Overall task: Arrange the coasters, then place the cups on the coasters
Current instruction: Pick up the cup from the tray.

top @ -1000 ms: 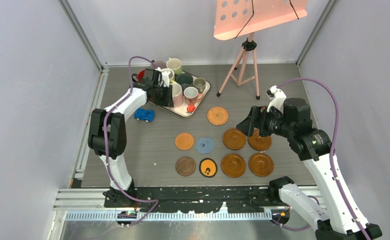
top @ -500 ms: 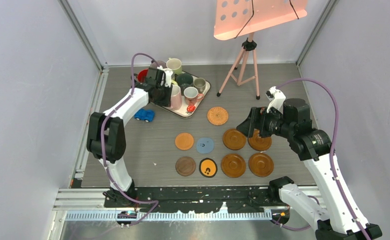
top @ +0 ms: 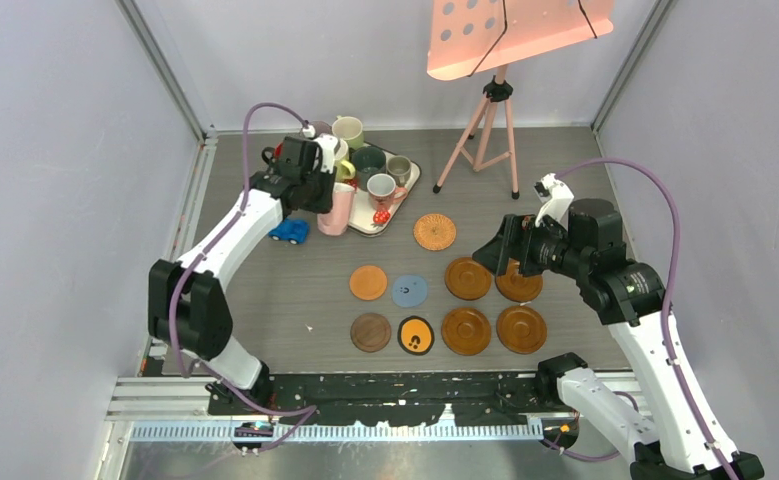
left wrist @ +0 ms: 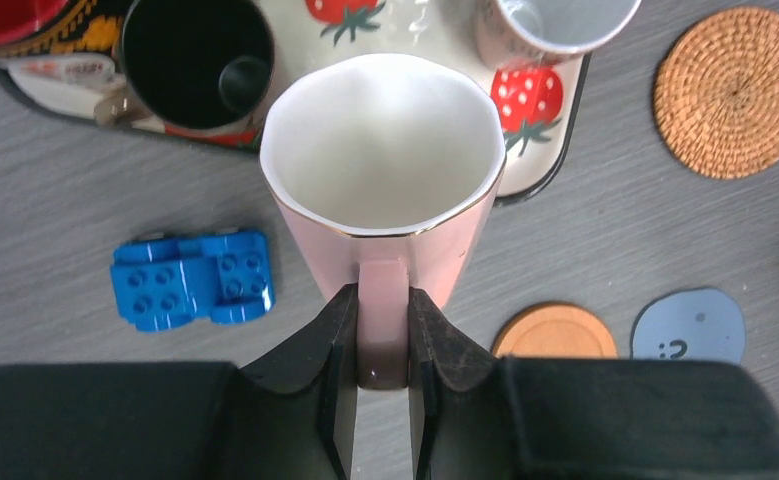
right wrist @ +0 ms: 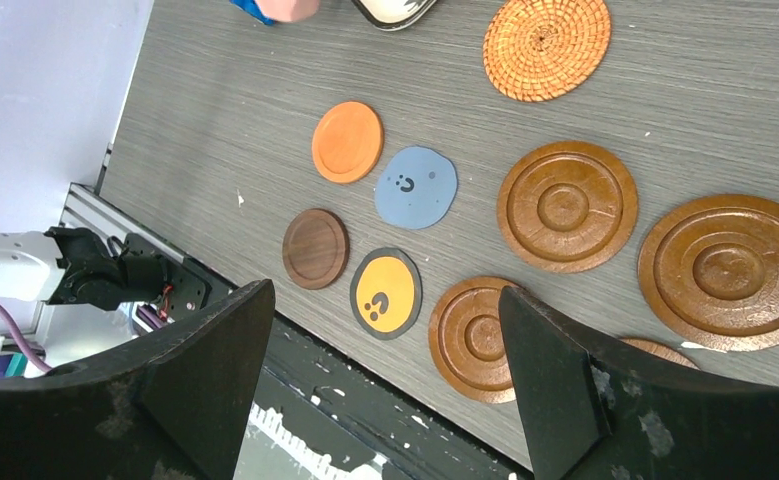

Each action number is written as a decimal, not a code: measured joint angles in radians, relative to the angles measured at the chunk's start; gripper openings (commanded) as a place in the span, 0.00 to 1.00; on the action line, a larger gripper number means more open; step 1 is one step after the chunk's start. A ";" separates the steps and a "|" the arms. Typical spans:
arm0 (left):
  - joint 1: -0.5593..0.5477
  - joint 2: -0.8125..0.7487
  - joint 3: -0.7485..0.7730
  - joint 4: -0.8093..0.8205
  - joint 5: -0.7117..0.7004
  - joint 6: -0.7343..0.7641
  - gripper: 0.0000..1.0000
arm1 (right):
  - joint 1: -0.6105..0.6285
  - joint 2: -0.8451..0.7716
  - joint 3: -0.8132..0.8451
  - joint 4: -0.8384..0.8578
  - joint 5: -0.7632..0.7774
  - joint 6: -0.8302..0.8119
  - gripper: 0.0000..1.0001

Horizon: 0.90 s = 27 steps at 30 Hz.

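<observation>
Left arm was stretched far out from its base, wrist angled down at the near-left corner of the strawberry-print tray (left wrist: 553, 150). Left gripper (left wrist: 382, 300) was clamped on the handle (left wrist: 382, 335) of the pink mug (left wrist: 380, 140), one finger on each side, pads pressed flat to it. The mug hung upright, mouth up, at that near-left corner of the tray. Its base touched nothing. It was pale pink outside and white inside, with a thin gold rim that was slightly wavy. It looked empty.

Right arm had its elbow raised and its wrist turned left. It hung well off the tray's near-right side, above the brown coasters. Right gripper (right wrist: 380, 300) had its jaws wide apart, with nothing between them.

All the coasters lay flat on the table, off the tray and nearer than it:
- The woven rattan coaster (right wrist: 545, 45) was closest to the tray, just off its right corner.
- The orange coaster (right wrist: 347, 141) and the blue smiley coaster (right wrist: 416, 187) sat side by side, nearer than the tray.
- The dark wood coaster (right wrist: 315, 247) and the black coaster with orange centre (right wrist: 386, 292) were farther still.
- The glossy brown ringed coasters (right wrist: 567, 206) were grouped farthest to the tray's near-right.

The black mug (left wrist: 197, 60) and a white-lined mug (left wrist: 555, 25) stood on the tray. The blue toy car (left wrist: 190, 280) sat on the table just off the tray's left-near edge, beside the pink mug.
</observation>
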<state>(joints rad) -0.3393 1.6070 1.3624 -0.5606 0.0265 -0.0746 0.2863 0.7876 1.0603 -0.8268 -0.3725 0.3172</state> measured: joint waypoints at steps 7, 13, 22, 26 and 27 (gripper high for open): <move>-0.002 -0.160 -0.203 0.023 -0.045 -0.053 0.00 | 0.000 -0.005 -0.019 0.020 -0.008 0.032 0.88; -0.050 -0.330 -0.390 0.047 -0.133 -0.132 0.00 | 0.000 0.024 -0.051 0.045 -0.008 0.085 0.85; -0.202 -0.544 -0.642 0.173 -0.284 -0.265 0.00 | 0.016 0.097 -0.051 0.080 -0.004 0.135 0.83; -0.247 -0.616 -0.718 0.222 -0.351 -0.312 0.03 | 0.023 0.110 -0.051 0.082 -0.002 0.140 0.83; -0.258 -0.629 -0.733 0.232 -0.365 -0.320 0.04 | 0.026 0.113 -0.051 0.084 0.001 0.142 0.83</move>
<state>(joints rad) -0.5972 0.9779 0.6296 -0.3286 -0.3389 -0.3950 0.3126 0.9005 1.0088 -0.7429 -0.3717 0.4595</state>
